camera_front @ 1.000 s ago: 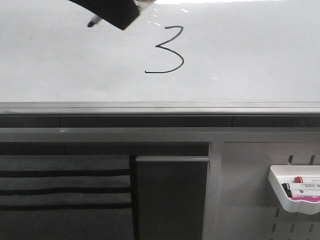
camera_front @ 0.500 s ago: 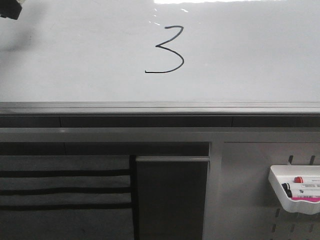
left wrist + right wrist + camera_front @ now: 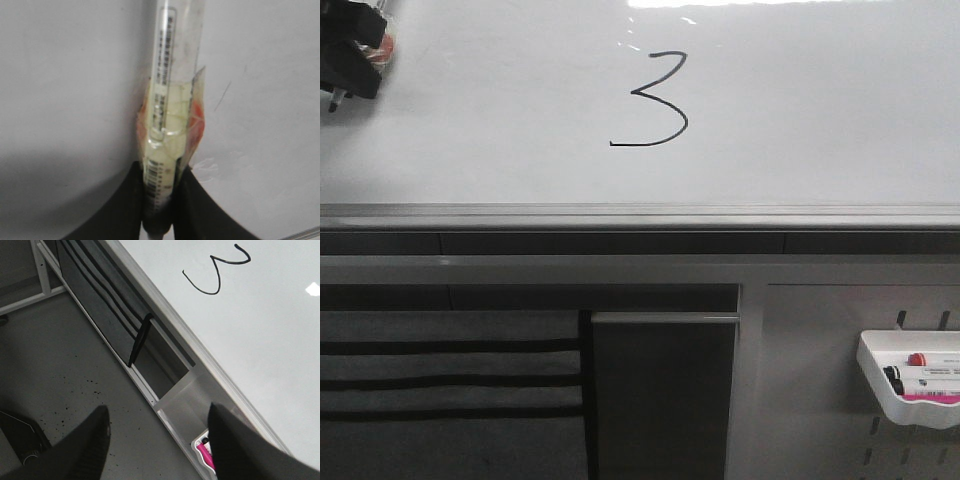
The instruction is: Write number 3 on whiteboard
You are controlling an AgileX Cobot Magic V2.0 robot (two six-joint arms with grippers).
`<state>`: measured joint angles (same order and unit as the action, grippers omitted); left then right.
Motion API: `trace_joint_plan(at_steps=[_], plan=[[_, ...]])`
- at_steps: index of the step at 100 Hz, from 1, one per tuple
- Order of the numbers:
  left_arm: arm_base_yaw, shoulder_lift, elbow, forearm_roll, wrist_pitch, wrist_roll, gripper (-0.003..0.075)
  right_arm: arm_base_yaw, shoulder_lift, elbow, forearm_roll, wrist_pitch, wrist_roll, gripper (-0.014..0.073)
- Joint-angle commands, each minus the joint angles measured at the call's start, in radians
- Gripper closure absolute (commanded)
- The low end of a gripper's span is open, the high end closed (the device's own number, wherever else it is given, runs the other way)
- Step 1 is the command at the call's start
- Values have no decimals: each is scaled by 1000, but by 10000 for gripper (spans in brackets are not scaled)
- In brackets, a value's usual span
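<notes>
The number 3 is drawn in thin black line on the whiteboard, upper middle of the front view. My left gripper shows at the board's top left corner, well left of the digit. In the left wrist view it is shut on a clear-barrelled marker wrapped in tape, over bare white board. My right gripper is open and holds nothing; it hangs off the board over the grey floor, and its view takes in the number 3 on the whiteboard.
A grey metal rail runs along the board's near edge. Below it are a dark panel with black stripes and a grey perforated panel bearing a white tray of pens. The tray also shows between my right fingers.
My left gripper carried the marker left, from above and beside the 3 to the top left corner, then dropped slightly back into view. The 3 is unchanged.
</notes>
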<state>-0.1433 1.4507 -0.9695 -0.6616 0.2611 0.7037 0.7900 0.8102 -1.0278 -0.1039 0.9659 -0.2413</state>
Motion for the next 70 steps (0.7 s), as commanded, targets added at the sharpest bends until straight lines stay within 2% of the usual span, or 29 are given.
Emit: trace_joint_plan(at_steps=[1, 39, 47, 54, 70], plan=[[1, -22, -26, -28, -61, -11, 741, -1, -4, -22, -16, -71, 5, 212], [1, -15, -26, -29, -61, -11, 740, -1, -4, -22, -16, -73, 5, 212], [1, -15, -26, -29, -61, -11, 720, -1, -4, -22, -16, -73, 5, 212], [1, -15, -26, -29, -61, -11, 648, -1, -4, -22, -16, -73, 5, 212], [1, -17, -26, -29, -61, -11, 387, -1, -4, -22, -18, -77, 45, 212]])
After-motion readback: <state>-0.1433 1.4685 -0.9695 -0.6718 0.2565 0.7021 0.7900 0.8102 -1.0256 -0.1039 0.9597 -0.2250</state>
